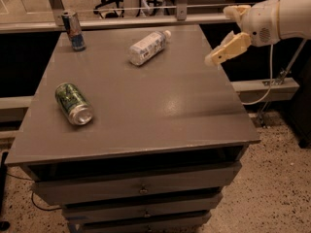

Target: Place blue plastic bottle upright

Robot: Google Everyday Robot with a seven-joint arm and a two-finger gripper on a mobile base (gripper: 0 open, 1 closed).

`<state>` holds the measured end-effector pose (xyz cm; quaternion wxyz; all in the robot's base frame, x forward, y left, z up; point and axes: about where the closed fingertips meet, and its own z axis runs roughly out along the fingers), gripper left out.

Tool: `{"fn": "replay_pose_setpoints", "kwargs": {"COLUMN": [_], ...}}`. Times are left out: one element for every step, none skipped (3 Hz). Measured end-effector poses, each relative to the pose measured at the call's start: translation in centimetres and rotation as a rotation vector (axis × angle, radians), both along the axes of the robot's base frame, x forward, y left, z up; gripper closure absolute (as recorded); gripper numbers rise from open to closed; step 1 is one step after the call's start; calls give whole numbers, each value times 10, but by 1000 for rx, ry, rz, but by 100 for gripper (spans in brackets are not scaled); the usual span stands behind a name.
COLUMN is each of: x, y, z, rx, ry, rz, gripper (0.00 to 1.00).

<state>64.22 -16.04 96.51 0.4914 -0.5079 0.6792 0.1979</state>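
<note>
The blue plastic bottle [146,47] lies on its side at the back middle of the grey table [160,110], its white cap pointing to the back right. My gripper [219,35] hangs in the air over the table's right edge, to the right of the bottle and clear of it. It is open and empty, one cream finger [228,49] low and the other higher behind it.
A green drink can [73,103] lies on its side at the left of the table. A slim blue-and-silver can [74,30] stands upright at the back left corner. Drawers sit under the tabletop. A rail runs behind the table.
</note>
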Motion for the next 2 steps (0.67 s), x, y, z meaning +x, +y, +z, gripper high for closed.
{"fn": "replay_pose_setpoints", "kwargs": {"x": [4,-2], "y": [-2,18], "z": [-3,6], "rx": [-80,-116], "ry": [-19,-98], "rz": [-8,91], "gripper": [0,0]}}
